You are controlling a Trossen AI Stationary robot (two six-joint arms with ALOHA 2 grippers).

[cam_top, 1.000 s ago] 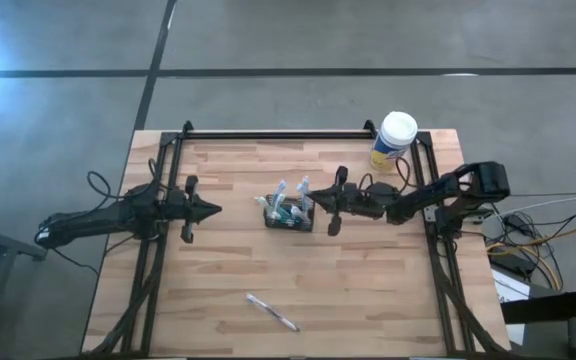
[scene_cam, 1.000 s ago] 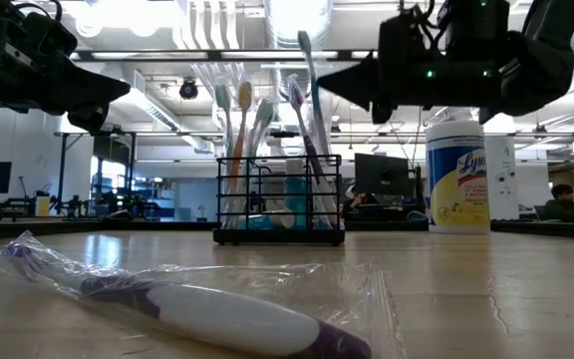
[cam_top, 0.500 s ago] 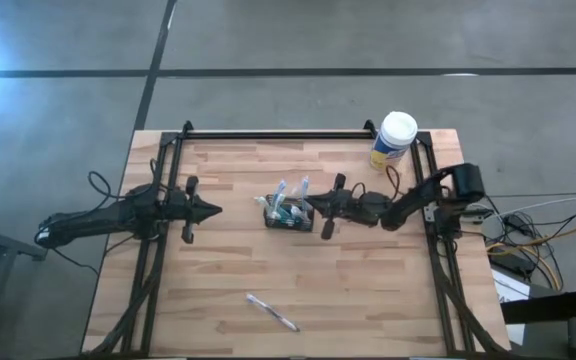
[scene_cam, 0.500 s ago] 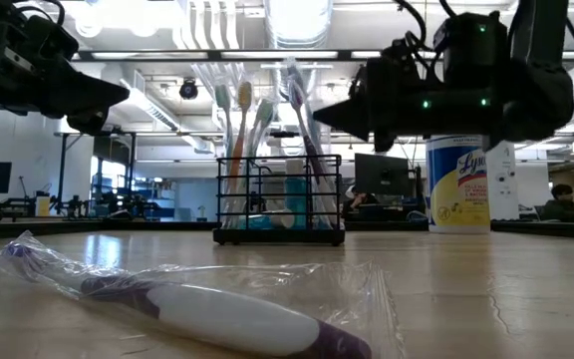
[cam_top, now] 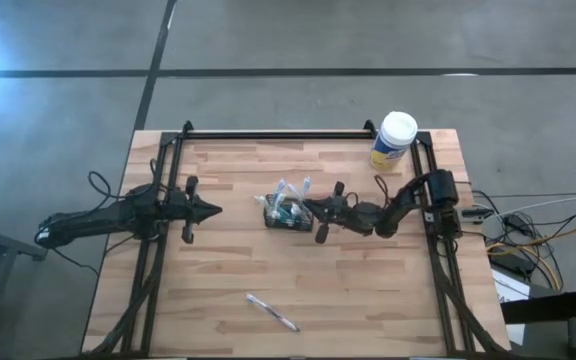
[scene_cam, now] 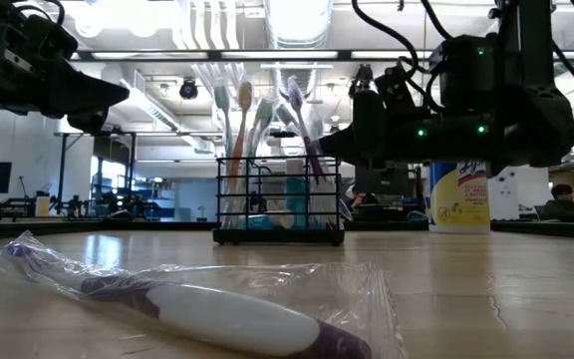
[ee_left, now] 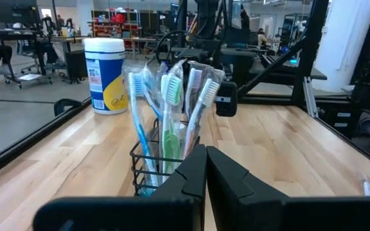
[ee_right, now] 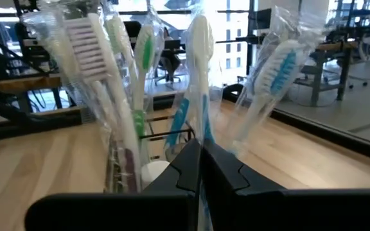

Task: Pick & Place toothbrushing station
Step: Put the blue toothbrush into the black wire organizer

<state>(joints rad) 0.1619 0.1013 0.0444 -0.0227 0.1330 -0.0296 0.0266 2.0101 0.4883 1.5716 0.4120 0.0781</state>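
Holder: the black wire holder (cam_top: 288,213) stands mid-table, upright, packed with wrapped toothbrushes (ee_left: 172,109).
Right gripper: the right gripper (cam_top: 311,208) has its fingers pressed together, empty, tip just beside the holder's right wall (likely lined up to push or reach it).
Left gripper: the left gripper (cam_top: 211,210) also has its fingers together, waiting well left of the holder.
Surroundings: a wipes canister (cam_top: 394,139) stands at the far right edge; a loose wrapped toothbrush (cam_top: 272,312) lies near the front edge; neither blocks the approach.

I am reading only one piece of lettering: the start of a brand word, "Ly", is showing in blue on the yellow label of the white-lidded canister (scene_cam: 457,197), with the rest hidden behind my right arm. In my left wrist view the canister's label print is too small for me to read.
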